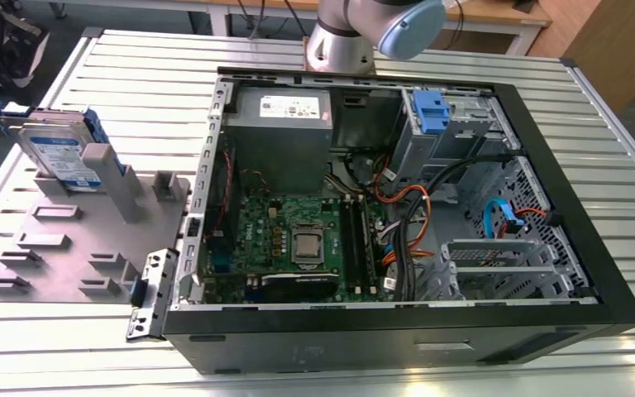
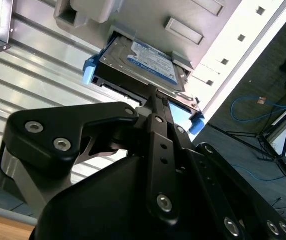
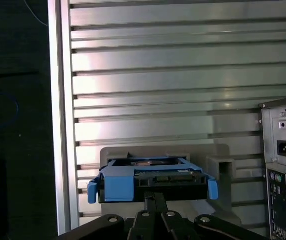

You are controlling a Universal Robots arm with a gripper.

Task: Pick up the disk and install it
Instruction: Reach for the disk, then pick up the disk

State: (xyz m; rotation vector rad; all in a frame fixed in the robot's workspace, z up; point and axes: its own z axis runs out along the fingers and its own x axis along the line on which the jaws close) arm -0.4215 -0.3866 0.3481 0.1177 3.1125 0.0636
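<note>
In a grey holder [image 1: 125,186] at the exterior view's left of the open computer case [image 1: 350,339]: the disk [image 1: 53,153], on end, leaning a little, long axis near upright. Points its connector end up toward the gripper [image 3: 155,197], apart from it; black fingers [image 2: 160,150] pressed together, gripping nothing. Wears a blue-and-white label [image 2: 152,62] on the broad face, print unreadable, blue rails [image 3: 120,185] along both sides.
</note>
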